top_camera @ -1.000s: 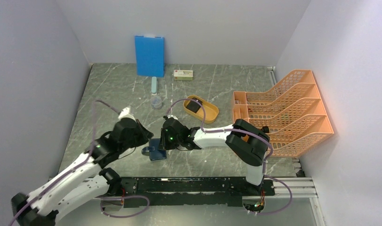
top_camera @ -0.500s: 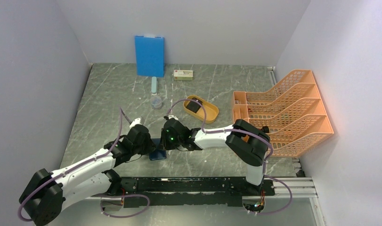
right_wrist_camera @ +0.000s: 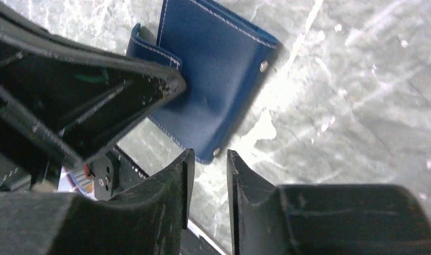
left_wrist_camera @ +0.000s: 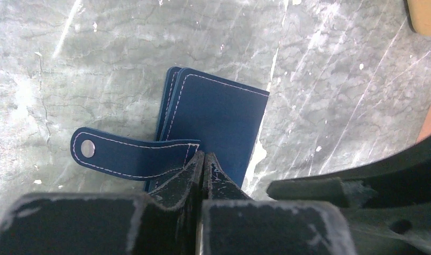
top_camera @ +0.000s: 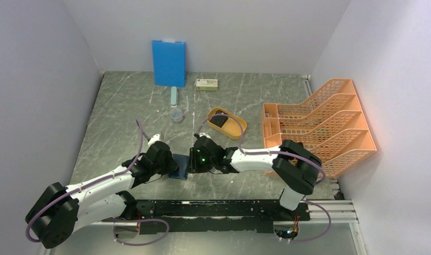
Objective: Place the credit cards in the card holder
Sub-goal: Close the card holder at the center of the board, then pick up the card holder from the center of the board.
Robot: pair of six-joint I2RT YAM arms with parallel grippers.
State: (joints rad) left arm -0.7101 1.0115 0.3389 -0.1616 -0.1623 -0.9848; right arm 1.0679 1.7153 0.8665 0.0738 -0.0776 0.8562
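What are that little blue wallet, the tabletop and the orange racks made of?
Card holder: looks like leather or imitation, matte navy, pale stitching along its edges; shiny metal-looking snap. Table: grey with white veins like marble, though stone or printed laminate cannot be told. Racks: orange plastic by the look, moulded mesh walls.

No lettering can be read in any view.
The small white box point(top_camera: 207, 84) carries a reddish printed patch, too small to make out; the card holder point(left_wrist_camera: 213, 125) shows only pale stitching on plain navy leather.
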